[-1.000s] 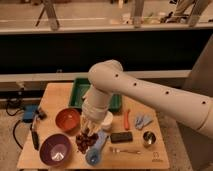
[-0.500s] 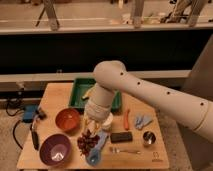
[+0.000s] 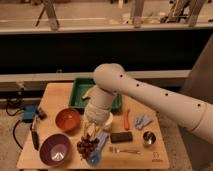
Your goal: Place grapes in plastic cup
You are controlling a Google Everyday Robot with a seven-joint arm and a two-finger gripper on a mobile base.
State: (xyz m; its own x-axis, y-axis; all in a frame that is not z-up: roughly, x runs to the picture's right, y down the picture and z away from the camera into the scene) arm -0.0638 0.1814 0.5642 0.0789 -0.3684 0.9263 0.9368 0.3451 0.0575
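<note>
Very little has changed over the last second. The thick white arm (image 3: 150,102) has shifted its elbow only slightly, and the grapes have moved slightly with the gripper, while the cup is where it was. I judge the grapes are already picked up and nothing has gone into the cup yet.

From left to right on the pale wooden tabletop (image 3: 55,97):

- A smooth, round purple bowl (image 3: 55,149) sits at the near left.
- A glossy orange bowl (image 3: 67,120) is just behind the purple one.
- The grapes (image 3: 86,146) are a knobbly cluster of small dark red-purple spheres, hanging from the gripper above the table.
- The end effector (image 3: 90,133) hovers right above the grapes, at the tip of the pale wrist. It is closed and grips the grapes.
- The plastic cup (image 3: 96,152) appears at the right side of the bunch. It is slender, light blue and smooth. It seems to lie on its side with its round end toward the near edge, which would make dropping fruit in awkward.
- A flat green tray (image 3: 80,95) with raised walls sits behind, partly covered by the arm.
- Further right are a dark rectangular block (image 3: 121,137), a thin metal fork (image 3: 122,150) and a small shiny steel cup (image 3: 148,138).
</note>
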